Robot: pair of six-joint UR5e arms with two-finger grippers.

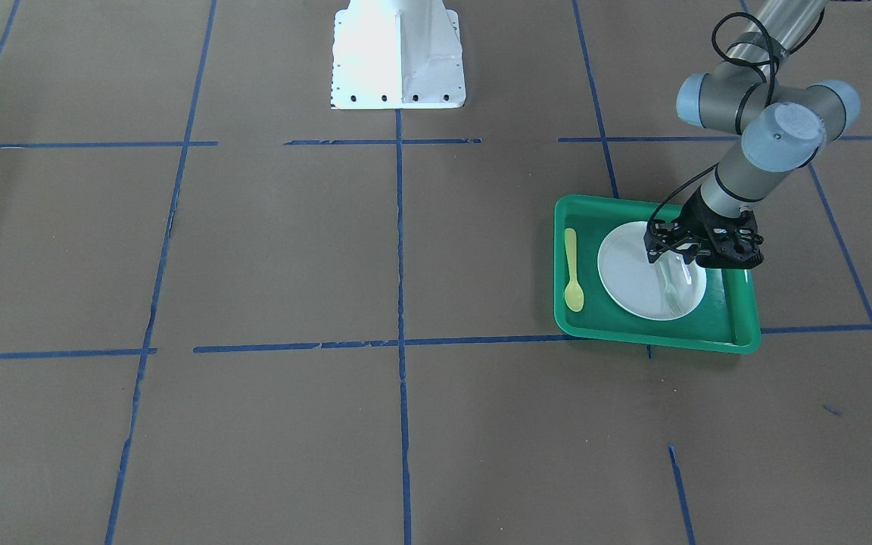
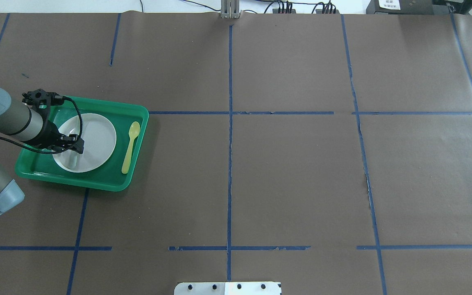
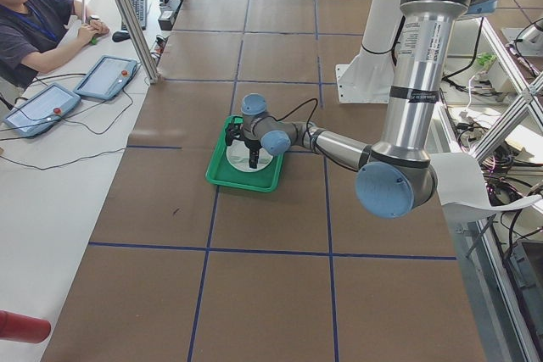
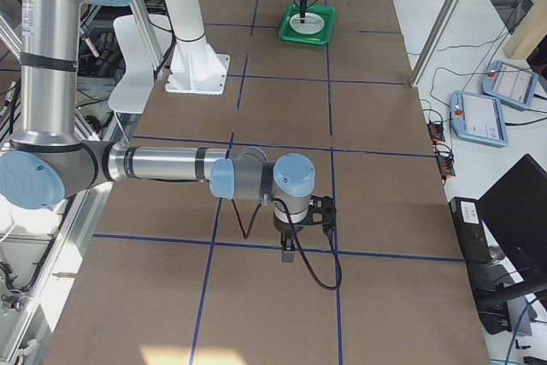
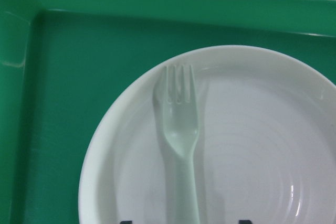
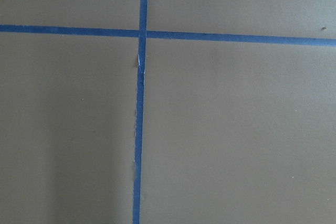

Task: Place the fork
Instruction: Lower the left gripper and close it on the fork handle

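The pale translucent fork (image 1: 671, 292) lies flat on the white plate (image 1: 633, 265) inside the green tray (image 1: 580, 327). In the left wrist view the fork (image 5: 181, 124) lies with its tines pointing away and its handle running down between the two dark tips at the bottom edge, which stand wide apart and do not touch it. My left gripper (image 1: 678, 261) is open just above the plate's robot-side part, over the fork's handle. It also shows in the overhead view (image 2: 71, 146). My right gripper (image 4: 291, 250) hangs over bare table far away; it is open.
A yellow plastic spoon (image 1: 572, 269) lies in the tray beside the plate. The white robot base (image 1: 398, 57) stands at the table's middle edge. Blue tape lines cross the brown table. An operator (image 3: 34, 23) sits at a side desk.
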